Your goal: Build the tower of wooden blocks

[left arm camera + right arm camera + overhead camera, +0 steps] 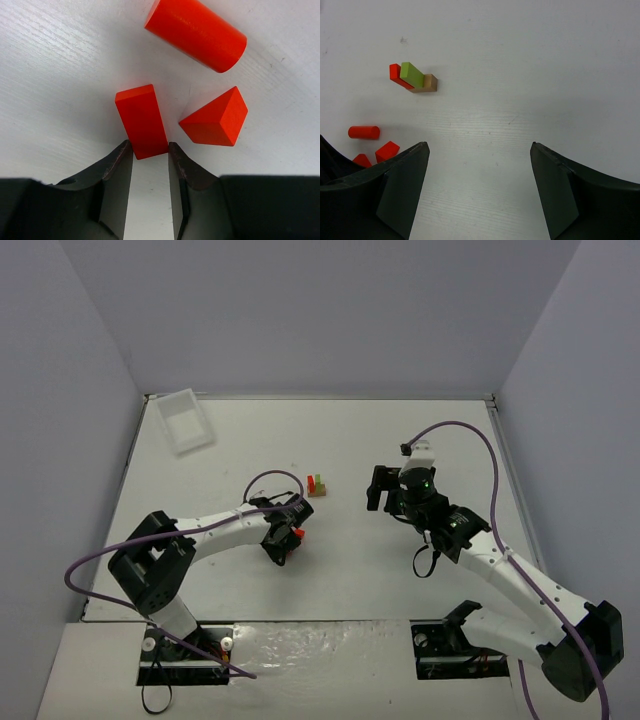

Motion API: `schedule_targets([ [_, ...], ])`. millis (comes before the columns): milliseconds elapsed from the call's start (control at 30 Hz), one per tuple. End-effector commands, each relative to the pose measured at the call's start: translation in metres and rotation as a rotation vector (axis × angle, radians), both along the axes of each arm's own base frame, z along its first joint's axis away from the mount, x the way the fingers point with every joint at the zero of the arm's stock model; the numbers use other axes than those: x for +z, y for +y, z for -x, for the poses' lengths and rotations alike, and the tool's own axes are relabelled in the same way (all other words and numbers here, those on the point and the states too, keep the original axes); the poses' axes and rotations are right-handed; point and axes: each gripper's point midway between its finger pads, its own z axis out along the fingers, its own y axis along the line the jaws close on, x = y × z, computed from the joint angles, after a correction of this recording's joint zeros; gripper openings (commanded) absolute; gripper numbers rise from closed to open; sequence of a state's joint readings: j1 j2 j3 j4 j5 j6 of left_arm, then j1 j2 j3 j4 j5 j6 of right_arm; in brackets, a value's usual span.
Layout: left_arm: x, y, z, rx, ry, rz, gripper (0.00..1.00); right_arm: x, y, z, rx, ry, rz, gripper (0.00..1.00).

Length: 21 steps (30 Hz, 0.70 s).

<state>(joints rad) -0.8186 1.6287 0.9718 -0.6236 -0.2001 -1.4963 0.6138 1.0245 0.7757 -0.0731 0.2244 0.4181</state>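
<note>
L gripper (147,148), low centre of its wrist view, is clamped on the near end of a red block (141,119), w/ red cylinder (196,34) & red wedge (216,118) beyond, while R gripper (480,150) gapes w/ nothing btwn, and the part-built tower (317,485) sits mid-frame in top view.

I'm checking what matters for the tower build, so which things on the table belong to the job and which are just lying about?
Belongs to the job:
- started stack of tan, red and lime-green blocks
- red oblong block
- red cylinder
- red wedge

Just lying about:
- clear plastic tray, off in the far left corner
</note>
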Motion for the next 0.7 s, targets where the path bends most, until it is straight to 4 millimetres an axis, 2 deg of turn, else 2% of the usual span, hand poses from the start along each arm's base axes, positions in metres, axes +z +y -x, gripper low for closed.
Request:
schedule_targets([
  [0, 0.011, 0.004, 0.004, 0.008, -0.007, -0.002, 0.10, 0.015, 0.004, -0.007, 0.021, -0.046, -0.020, 0.79],
  [100, 0.013, 0.011, 0.009, -0.009, -0.009, -0.008, 0.01, 0.015, 0.013, -0.005, 0.070, -0.033, -0.034, 0.79],
  [233, 0.026, 0.017, 0.012, -0.091, -0.051, -0.015, 0.00, 0.021, 0.030, -0.001, 0.161, -0.022, -0.064, 0.79],
  [300, 0.040, 0.020, 0.011, -0.141, -0.101, -0.017, 0.00, 0.029, 0.040, 0.001, 0.217, -0.024, -0.085, 0.79],
  [433, 0.062, 0.024, 0.004, -0.266, -0.201, -0.053, 0.00, 0.052, 0.064, 0.007, 0.337, -0.032, -0.148, 0.78],
  [533, 0.087, 0.031, -0.003, -0.441, -0.312, -0.146, 0.00, 0.076, 0.090, 0.016, 0.469, -0.020, -0.228, 0.78],
  [567, 0.096, 0.031, -0.006, -0.495, -0.354, -0.162, 0.00, 0.079, 0.097, 0.019, 0.503, -0.003, -0.250, 0.78],
  [667, 0.117, 0.028, -0.011, -0.678, -0.479, -0.180, 0.00, 0.099, 0.113, 0.021, 0.571, 0.000, -0.303, 0.76],
])
